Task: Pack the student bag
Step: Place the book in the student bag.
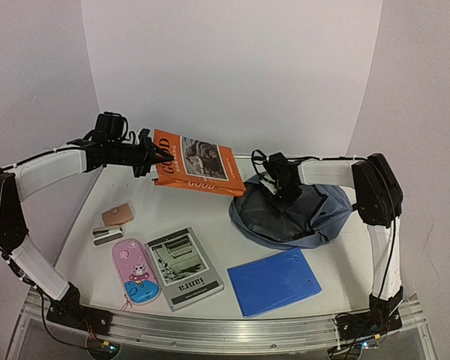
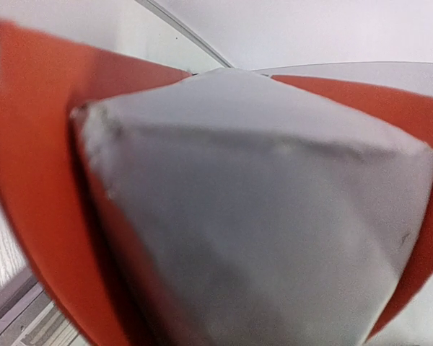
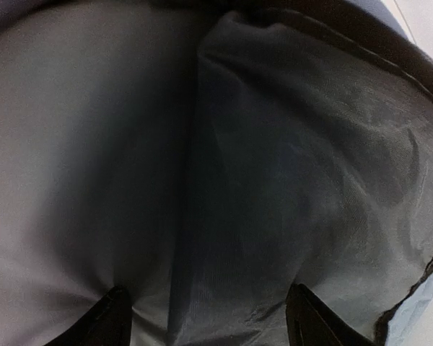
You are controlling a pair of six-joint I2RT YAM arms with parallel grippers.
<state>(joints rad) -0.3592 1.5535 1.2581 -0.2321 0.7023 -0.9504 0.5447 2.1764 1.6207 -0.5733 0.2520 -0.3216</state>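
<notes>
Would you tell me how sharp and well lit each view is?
Top external: evenly lit and sharp, with only soft shadows around the bag. Left wrist: the book sits so close that cover and pages blur. Right wrist: dim, inside the bag's grey lining, the fingertips only dark shapes.

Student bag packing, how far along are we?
Early. The right hand sits in the mouth of the slate-blue fabric backpack; only grey lining shows there. The left hand holds the orange book aloft. The grey booklet, flat blue folder, pink pencil case and tan wallet lie unpacked on the table.
</notes>
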